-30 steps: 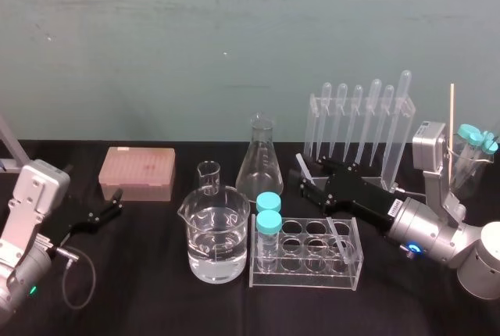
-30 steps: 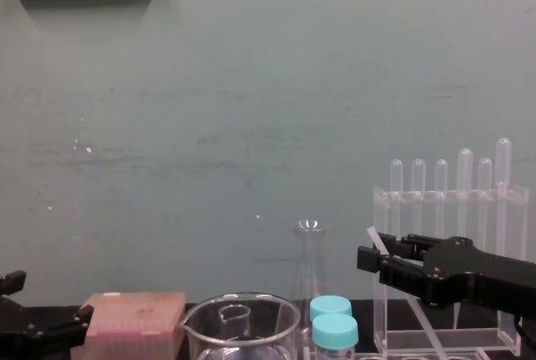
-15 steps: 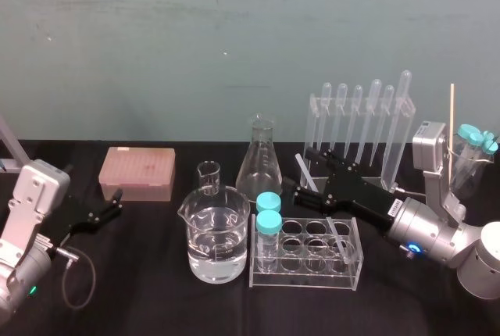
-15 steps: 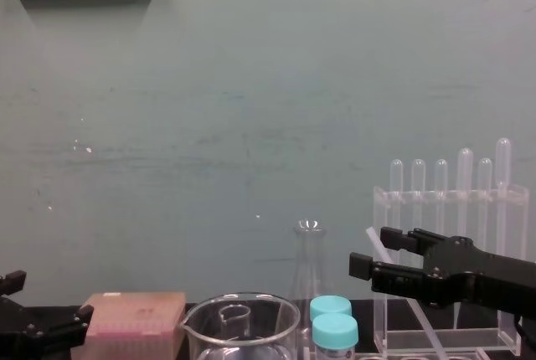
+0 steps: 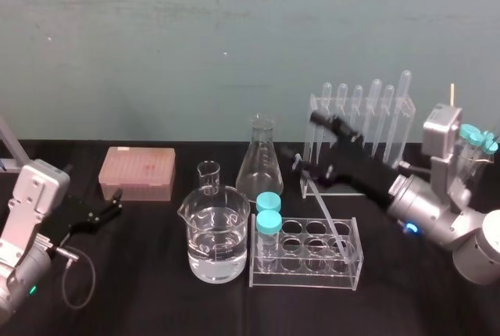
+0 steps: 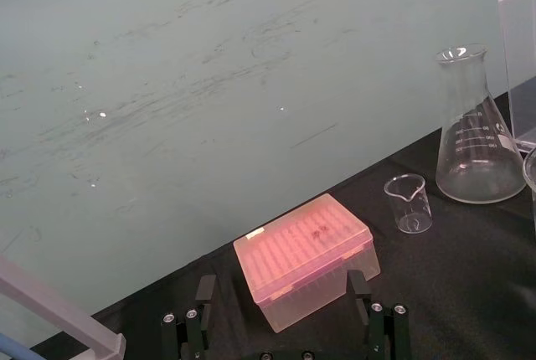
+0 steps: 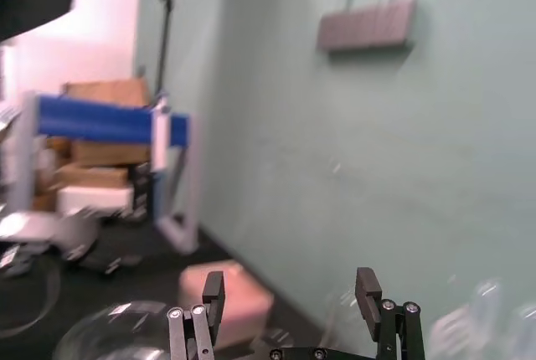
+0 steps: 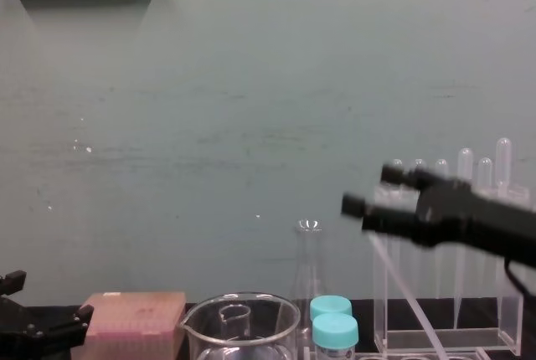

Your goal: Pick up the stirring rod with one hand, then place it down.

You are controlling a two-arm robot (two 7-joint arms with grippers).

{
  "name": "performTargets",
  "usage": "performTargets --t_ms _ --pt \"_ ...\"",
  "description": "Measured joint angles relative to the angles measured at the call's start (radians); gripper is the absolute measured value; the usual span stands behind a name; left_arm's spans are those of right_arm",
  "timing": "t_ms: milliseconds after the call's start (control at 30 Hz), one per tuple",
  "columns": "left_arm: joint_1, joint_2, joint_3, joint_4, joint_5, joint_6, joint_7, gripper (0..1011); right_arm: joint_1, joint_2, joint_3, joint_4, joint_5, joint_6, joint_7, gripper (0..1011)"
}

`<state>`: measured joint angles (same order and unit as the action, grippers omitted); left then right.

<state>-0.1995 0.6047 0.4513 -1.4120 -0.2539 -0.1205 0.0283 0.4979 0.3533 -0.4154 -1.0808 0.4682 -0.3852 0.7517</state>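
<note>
Far left, the left gripper point(image 5: 117, 201) sits parked low over the black table point(image 5: 156, 305), its fingers spread wide on nothing, pointing toward the pink tip box point(image 5: 137, 170). It is well apart from anything that matters here.

Moving across, there is a big beaker point(image 5: 217, 234) of water with a flask point(image 5: 259, 160) behind it, then the clear tube rack point(image 5: 305, 277) at the front.

The rod point(image 5: 324, 217) stands in that rack. Its lower end is down in one of the right-hand wells. Its length slants up and away toward the robot's left, so the free top end sits out in the air between the flask and the pipette rack point(image 5: 363, 101). Nothing grips it; it simply leans on the rack.

The right gripper point(image 5: 301, 134) hovers just above that top end, reaching in from the right. Its fingers are wide apart and empty, with bare wall showing between them in the wrist view.

From the chest view the rod's tip lies just below the lower finger, not between the two.

So the right arm is plainly the nearer one. As I read it, any grasp would mean coming down and closing across the slanted shaft near its top, then drawing it out along its own lean, not straight up. A sideways pull might drag the rack.
</note>
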Motion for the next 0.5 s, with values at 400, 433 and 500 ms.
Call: performTargets --t_ms 400,433,500 --pt "0.0 0.0 0.0 0.0 0.0 0.0 0.0 1000 -0.117 0.031 0.109 -0.164 -0.153 0.03 -0.314 1003" --pt "0.0 0.0 0.0 0.0 0.0 0.0 0.0 1000 -0.137 0.042 0.117 -0.178 -0.163 0.058 -0.333 1003" --pt "0.0 0.0 0.0 0.0 0.0 0.0 0.0 1000 -0.154 0.05 0.124 -0.189 -0.17 0.09 -0.347 1003"
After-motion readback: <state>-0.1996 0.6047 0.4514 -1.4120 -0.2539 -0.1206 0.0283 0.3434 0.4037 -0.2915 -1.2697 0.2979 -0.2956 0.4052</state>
